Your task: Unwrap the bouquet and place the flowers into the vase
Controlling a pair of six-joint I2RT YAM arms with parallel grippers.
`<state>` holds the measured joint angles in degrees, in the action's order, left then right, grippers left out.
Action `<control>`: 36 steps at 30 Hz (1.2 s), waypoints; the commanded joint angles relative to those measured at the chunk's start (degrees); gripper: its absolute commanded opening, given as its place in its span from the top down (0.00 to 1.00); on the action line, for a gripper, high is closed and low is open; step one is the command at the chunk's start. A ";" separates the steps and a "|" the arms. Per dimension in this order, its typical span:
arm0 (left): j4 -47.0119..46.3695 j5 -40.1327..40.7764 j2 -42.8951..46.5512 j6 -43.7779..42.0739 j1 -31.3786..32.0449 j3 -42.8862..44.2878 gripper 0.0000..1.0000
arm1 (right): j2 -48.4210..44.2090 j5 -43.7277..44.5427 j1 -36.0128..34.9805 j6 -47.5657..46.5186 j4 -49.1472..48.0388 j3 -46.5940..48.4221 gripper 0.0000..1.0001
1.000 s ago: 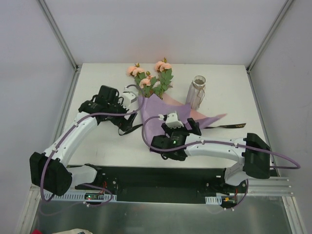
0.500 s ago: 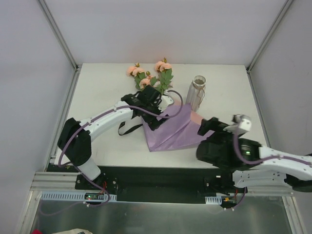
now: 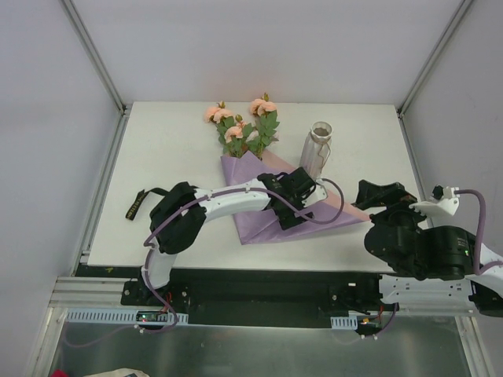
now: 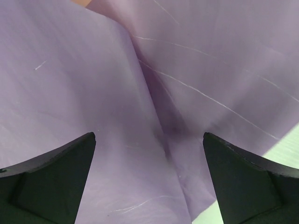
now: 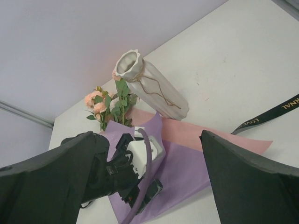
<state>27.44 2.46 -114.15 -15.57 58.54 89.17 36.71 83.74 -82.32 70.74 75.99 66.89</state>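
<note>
The big white table (image 3: pixel 173 157) holds a wide lilac and pink paper sheet (image 3: pixel 259 228), lying folded near the middle. The left gripper (image 4: pixel 149 140) hangs right over the paper, its 2 fingers spread wide, holding nothing. The right gripper (image 3: pixel 383 194) sits off to the right, fingers wide too, holding nothing. Peach-pink roses with green leaves (image 3: pixel 244 126) poke out of the paper's far end. The small beige ribbed vase (image 3: pixel 317 149) stands upright just beside them. A thin black ribbon (image 5: pixel 271 114) lies by the paper's right corner.
</note>
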 commanded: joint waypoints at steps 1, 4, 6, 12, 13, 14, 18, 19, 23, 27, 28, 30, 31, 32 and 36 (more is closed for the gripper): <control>-3.17 10.61 -2.13 -0.15 2.53 2.15 0.01 | -1.20 4.67 0.06 -1.48 18.14 -0.36 0.02; -8.79 23.18 -4.85 -4.37 4.47 1.10 0.01 | -1.55 4.76 0.06 -1.48 18.23 -0.27 0.02; -10.82 25.83 -6.08 -6.66 4.65 0.49 0.01 | -1.64 4.67 0.15 -1.48 18.32 -0.10 0.01; -15.13 30.32 -3.19 -9.74 4.65 -3.46 0.30 | -1.55 4.76 0.06 -1.22 18.41 0.17 0.01; -16.79 32.24 -2.66 -10.26 4.65 -3.99 0.39 | -1.38 4.76 0.06 -1.04 18.41 0.25 0.01; -17.42 33.04 -1.53 -11.48 4.65 -4.43 0.41 | -1.12 4.85 0.06 -0.87 18.41 0.17 0.01; -19.27 35.77 1.12 -12.73 4.56 -6.89 0.53 | -0.24 4.76 -0.03 -0.95 18.41 0.43 0.01; -19.27 35.95 1.82 -12.64 4.56 -7.42 0.55 | -0.15 4.76 -0.03 -1.04 18.50 0.43 0.01; -21.02 38.40 6.73 -13.51 3.95 -9.62 0.58 | -0.06 4.85 -0.03 -1.04 18.41 0.43 0.01; -20.85 38.93 12.80 -13.87 1.93 -13.30 0.53 | -0.23 4.76 -0.03 -1.22 18.50 0.34 0.01; -20.85 38.85 14.38 -13.44 1.23 -14.53 0.53 | -0.32 4.85 -0.03 -1.22 18.50 0.34 0.01; -20.68 37.89 20.35 -12.56 -0.96 -19.26 0.53 | -0.23 4.85 -0.03 -1.31 18.50 0.08 0.01; -20.41 37.80 22.20 -11.77 -1.67 -20.77 0.54 | -0.23 4.85 -0.03 -1.22 18.50 -0.01 0.01; -19.54 37.97 25.09 -11.15 -2.37 -22.00 0.55 | -0.06 5.02 -0.03 -1.22 18.41 -0.18 0.01; -14.35 37.44 31.17 -8.16 -6.86 -27.36 0.57 | 1.17 5.64 -0.12 -1.48 18.41 -0.01 0.01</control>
<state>8.88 38.46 -88.75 -26.76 54.59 66.26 36.16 83.77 -82.32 69.84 76.20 66.52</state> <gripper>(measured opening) 0.433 0.990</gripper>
